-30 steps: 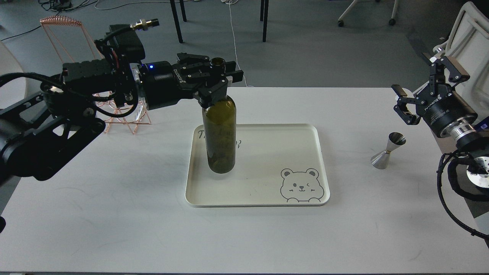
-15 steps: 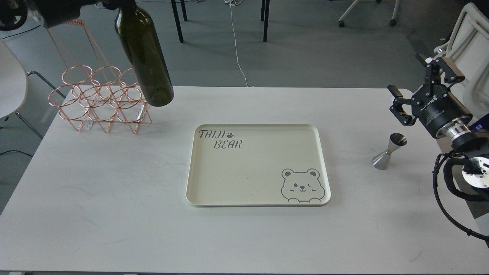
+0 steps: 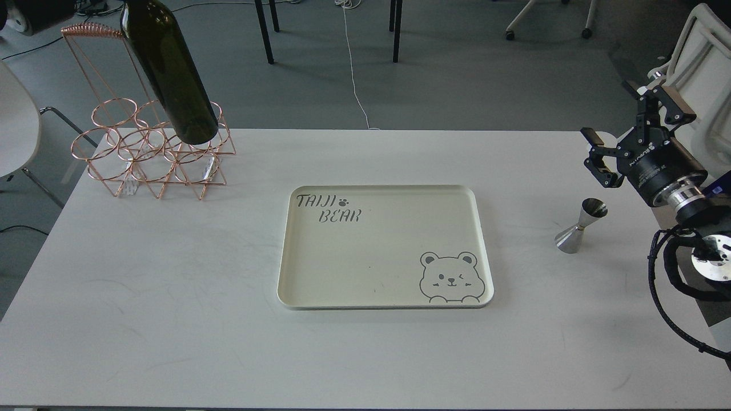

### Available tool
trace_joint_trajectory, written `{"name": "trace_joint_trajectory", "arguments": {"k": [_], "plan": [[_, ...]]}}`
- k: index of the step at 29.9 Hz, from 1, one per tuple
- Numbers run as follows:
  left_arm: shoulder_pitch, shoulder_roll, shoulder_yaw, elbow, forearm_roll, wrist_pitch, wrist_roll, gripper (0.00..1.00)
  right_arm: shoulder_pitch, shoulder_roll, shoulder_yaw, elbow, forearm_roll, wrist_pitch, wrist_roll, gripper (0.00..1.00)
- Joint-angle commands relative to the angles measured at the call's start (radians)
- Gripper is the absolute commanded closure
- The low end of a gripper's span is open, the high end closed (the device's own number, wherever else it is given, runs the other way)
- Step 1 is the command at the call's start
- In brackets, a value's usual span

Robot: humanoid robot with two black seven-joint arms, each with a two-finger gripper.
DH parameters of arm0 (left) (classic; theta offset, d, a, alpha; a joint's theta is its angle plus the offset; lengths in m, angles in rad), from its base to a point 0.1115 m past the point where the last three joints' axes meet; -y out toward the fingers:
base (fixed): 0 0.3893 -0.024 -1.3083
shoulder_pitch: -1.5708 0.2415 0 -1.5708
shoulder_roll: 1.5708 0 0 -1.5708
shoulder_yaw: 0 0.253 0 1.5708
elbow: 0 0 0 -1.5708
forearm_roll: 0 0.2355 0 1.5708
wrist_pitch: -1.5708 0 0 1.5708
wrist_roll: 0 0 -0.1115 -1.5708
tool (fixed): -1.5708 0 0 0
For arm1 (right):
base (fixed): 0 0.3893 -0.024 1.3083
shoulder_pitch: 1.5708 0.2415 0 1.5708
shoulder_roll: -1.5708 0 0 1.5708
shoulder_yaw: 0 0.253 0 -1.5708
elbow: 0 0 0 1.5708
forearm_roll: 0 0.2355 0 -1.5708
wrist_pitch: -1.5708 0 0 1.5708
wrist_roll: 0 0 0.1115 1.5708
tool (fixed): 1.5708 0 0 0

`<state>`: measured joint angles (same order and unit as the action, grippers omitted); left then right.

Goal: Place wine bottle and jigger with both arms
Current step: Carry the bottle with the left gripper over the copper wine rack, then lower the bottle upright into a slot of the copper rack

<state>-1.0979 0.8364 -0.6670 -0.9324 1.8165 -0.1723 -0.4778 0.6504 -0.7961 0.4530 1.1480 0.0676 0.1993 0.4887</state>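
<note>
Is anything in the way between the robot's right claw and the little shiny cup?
No. The right gripper hangs above and just behind the jigger, with only bare table between them.

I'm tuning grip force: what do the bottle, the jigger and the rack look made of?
Wine bottle: dark olive glass, glossy, with reflections. Jigger: polished steel by its mirror shine. Rack: thin wire, copper-coloured; possibly only plated.

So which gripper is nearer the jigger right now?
Right. The right gripper hangs open just above and slightly right of the jigger, which stands on the table. The left gripper is out of view, far off past the top-left edge.
</note>
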Motion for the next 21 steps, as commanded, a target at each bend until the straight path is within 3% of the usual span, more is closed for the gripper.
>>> {"name": "trace_joint_trajectory", "arguments": {"k": [1, 21], "plan": [[0.0, -0.002, 0.018, 0.015, 0.001, 0.011, 0.001, 0.91, 0.0, 0.0, -0.001, 0.001, 0.0, 0.0, 0.0, 0.06], [0.003, -0.031, 0.041, 0.086, 0.0, 0.017, 0.002, 0.9, 0.0, 0.0, -0.002, 0.001, 0.0, 0.0, 0.0, 0.06]]}}
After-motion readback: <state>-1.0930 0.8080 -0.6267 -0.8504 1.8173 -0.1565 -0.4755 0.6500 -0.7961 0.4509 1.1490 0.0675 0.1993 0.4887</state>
